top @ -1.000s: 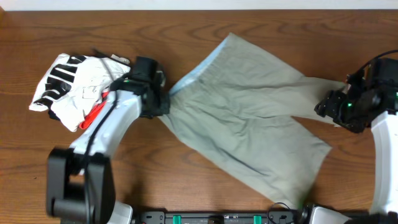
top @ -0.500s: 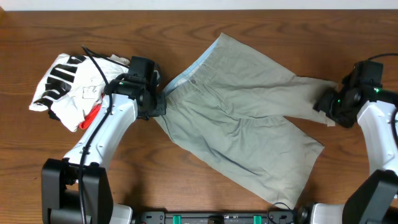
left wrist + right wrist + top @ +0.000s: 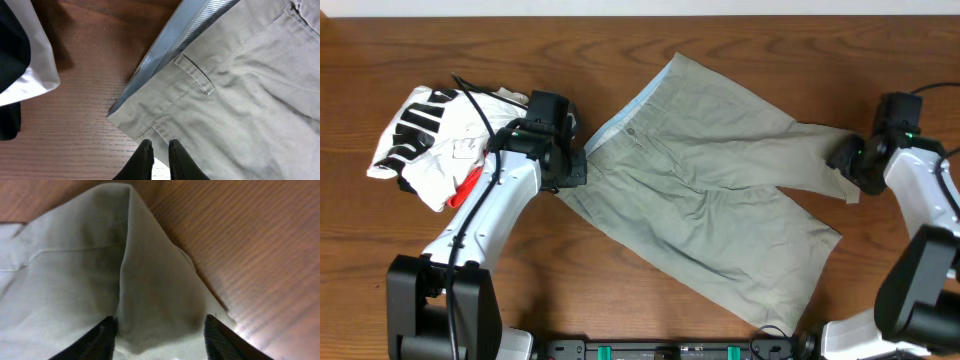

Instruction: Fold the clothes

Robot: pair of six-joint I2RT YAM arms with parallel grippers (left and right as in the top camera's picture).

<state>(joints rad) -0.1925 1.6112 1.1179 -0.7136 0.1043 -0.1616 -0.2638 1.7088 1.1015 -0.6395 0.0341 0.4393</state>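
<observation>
The pale khaki shorts (image 3: 710, 190) lie spread flat across the middle of the table, waistband to the upper left with its light blue lining (image 3: 165, 50) showing. My left gripper (image 3: 572, 172) is at the waistband's lower left corner. In the left wrist view its fingers (image 3: 160, 150) are slightly open above the edge of the shorts (image 3: 240, 90). My right gripper (image 3: 845, 160) is at the right leg's hem. In the right wrist view its fingers (image 3: 160, 330) stand wide apart with a raised fold of the shorts (image 3: 100, 270) between them.
A white garment bundle (image 3: 440, 140) with black stripes and red trim lies at the far left, close behind my left arm; its edge shows in the left wrist view (image 3: 30, 65). Brown wooden table (image 3: 570, 280) surrounds the shorts.
The shorts have shifted left and settled flatter. My right gripper moved down and back along the leg hem and its fingers now stand apart. My left gripper barely moved.
</observation>
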